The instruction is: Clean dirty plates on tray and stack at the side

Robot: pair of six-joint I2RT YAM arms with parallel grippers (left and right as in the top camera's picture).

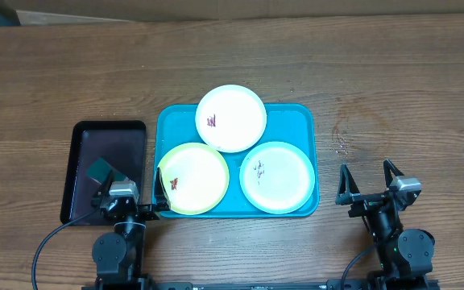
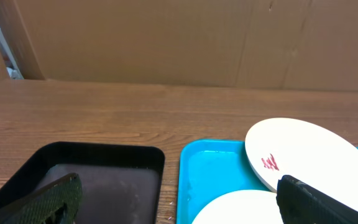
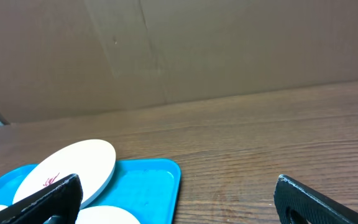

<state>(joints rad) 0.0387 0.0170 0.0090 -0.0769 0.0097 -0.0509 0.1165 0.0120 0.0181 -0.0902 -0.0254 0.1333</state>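
Left gripper (image 1: 132, 192) and right gripper (image 1: 368, 184) gape wide, empty, flanking the tray (image 1: 296, 119). Three smeared plates (image 1: 230, 118) lie on it, with a black tray (image 1: 107, 137) to its left.

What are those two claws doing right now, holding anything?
Left gripper: open, holding nothing.
Right gripper: open, holding nothing.

A: What's on the worktop (image 1: 377, 80)?
B: A tray (image 1: 294, 119) in the middle, and a smaller tray (image 1: 113, 143) just beside it on its left.
A: And on the middle one?
B: The far plate (image 1: 230, 118) overhangs its back rim. The left plate (image 1: 193, 179) and right plate (image 1: 277, 176) lie side by side in front.
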